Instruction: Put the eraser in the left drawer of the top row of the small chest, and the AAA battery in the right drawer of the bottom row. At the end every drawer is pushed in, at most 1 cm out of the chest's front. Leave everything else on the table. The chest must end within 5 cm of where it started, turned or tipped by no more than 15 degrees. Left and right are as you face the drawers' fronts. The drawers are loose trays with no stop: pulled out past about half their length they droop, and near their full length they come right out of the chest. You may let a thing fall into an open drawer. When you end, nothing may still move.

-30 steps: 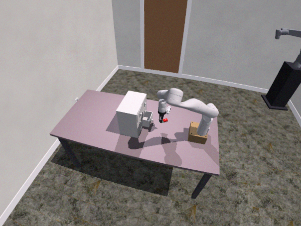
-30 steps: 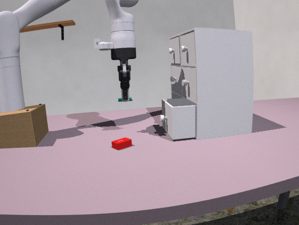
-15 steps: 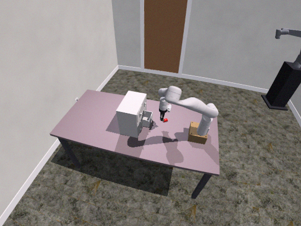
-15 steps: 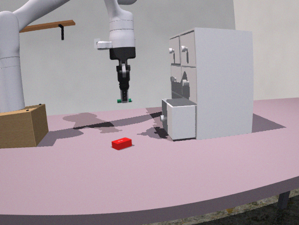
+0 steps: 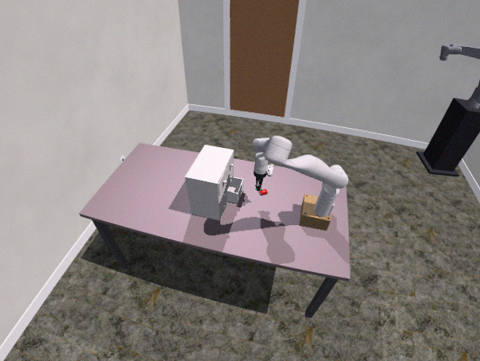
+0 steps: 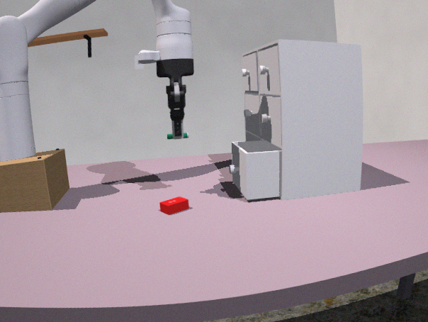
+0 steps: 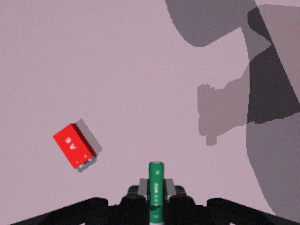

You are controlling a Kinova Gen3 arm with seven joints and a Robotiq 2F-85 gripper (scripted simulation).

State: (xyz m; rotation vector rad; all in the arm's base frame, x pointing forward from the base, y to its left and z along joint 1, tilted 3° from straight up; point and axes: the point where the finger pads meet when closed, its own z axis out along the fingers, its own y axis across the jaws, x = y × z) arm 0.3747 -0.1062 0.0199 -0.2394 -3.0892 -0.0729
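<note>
Your black two-fingered pincer [image 5: 258, 188] [image 6: 178, 136] [image 7: 156, 192] pinches the green cylindrical battery [image 6: 170, 136] [image 7: 156, 186] above the pink table [image 5: 159, 191] [image 6: 212, 248] [image 7: 75, 64], near the open bottom drawer [image 5: 234, 195] [image 6: 260, 175] of your white box-shaped chest [image 5: 204, 195] [image 6: 320, 120].

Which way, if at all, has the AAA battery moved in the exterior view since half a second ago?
Yes, upward: the AAA battery was about level with the open drawer's rim, now above.
</note>
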